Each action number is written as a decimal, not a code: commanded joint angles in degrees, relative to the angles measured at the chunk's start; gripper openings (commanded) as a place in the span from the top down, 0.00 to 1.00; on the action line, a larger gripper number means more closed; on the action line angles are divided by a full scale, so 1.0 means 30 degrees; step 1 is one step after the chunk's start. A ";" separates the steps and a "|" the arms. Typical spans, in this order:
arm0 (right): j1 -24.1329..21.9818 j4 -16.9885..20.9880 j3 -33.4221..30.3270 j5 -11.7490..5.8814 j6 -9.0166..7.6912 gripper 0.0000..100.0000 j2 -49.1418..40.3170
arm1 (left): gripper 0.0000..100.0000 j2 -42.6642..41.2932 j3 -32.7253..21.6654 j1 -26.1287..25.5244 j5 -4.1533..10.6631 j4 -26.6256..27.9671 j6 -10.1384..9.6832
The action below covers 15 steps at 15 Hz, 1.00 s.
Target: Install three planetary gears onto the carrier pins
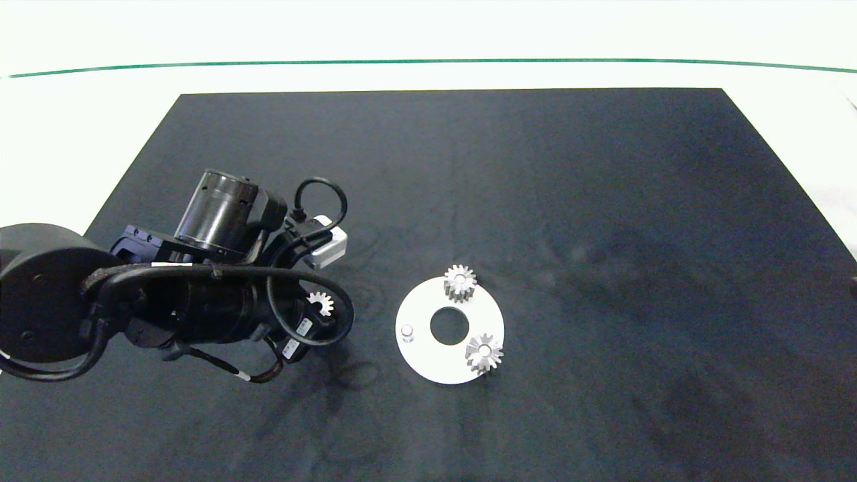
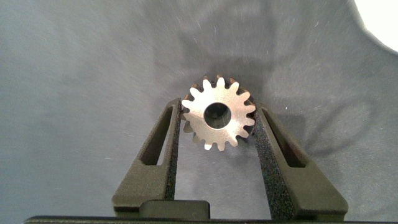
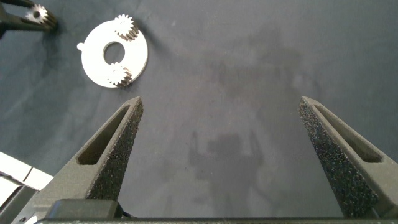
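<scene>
We see the left gripper pinching the third planetary gear between its two finger pads, one pad on each toothed side, the gear's flat face and dark bore turned toward the wrist camera. In the head view this gear sits left of the middle of the dark mat, just beside the white disc without touching it. Two more gears sit on carrier pins: one at the disc's far rim, one at its near right rim. The third pin stands bare at the left rim. The right gripper hangs above bare mat, well apart from the disc, fingers spread wide.
</scene>
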 commanded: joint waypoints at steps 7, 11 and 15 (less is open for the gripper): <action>0.0008 0.0085 0.0027 -0.0085 -0.0277 0.00 -0.0048 | 0.72 -0.1474 -0.0499 -0.2428 -0.0007 0.0147 0.1320; 0.0008 0.0055 0.0262 -0.0085 -0.0951 0.00 -0.0136 | 0.72 -0.0741 -0.1144 -0.3893 -0.0007 0.0147 0.1291; 0.0008 0.0055 0.0232 -0.0085 -0.0951 0.00 -0.0224 | 0.72 -0.0009 -0.1495 -0.4977 0.0023 0.0176 0.1203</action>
